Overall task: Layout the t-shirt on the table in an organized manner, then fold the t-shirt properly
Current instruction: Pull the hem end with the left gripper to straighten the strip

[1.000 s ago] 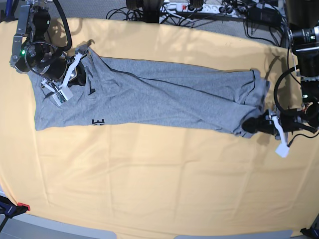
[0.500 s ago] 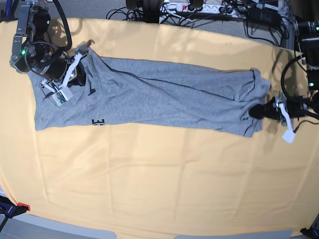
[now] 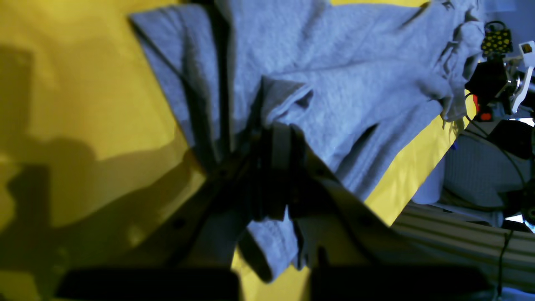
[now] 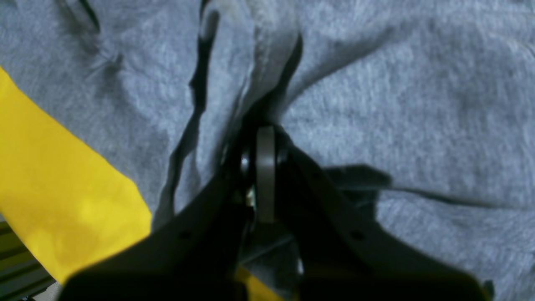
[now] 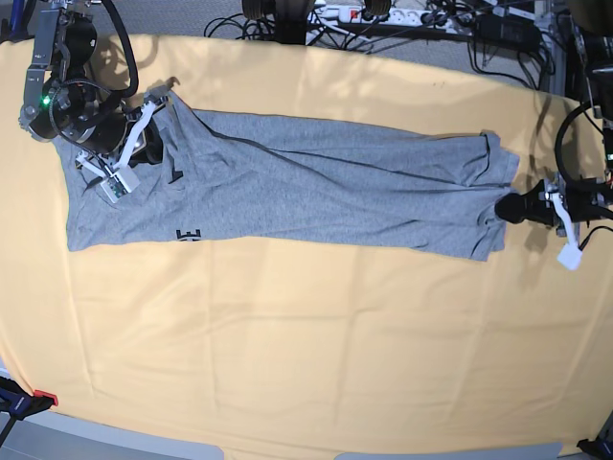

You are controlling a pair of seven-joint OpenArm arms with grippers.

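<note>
A: Biggest first. The table (image 5: 287, 364) fills the base view with a bare, light wood-coloured top; its edges are cut off at the frame on both sides.

B: And the t-shirt (image 5: 316, 187)?

A: Lies in the far half of the table as a long narrow band. Long axis runs side to side across the base view, tilted a little, the right end sitting slightly nearer the camera. It's doubled over lengthwise, folds running along the band.

B: Which end is the collar?

A: Cannot tell for sure. Black lettering (image 5: 190, 234) shows near the left end at the near edge, only a letter or two visible, the rest hidden in the fold. The right end looks like a bunched hem or sleeve, too crumpled to say which.

B: Grippers?

A: The right gripper (image 5: 144, 144) sits at the shirt's left end, jaws clamped on a ridge of grey fabric; the right wrist view shows the cloth pinched up between the fingers (image 4: 265, 167). The left gripper (image 5: 506, 207) is at the shirt's right end, jaws closed on the fabric edge, the left wrist view showing cloth (image 3: 334, 83) spilling out from between its dark fingers.

B: Anything hard to read?

A: The left wrist view is dark and blurred near the jaws. Cables (image 5: 383, 19) lie beyond the far table edge.
</note>
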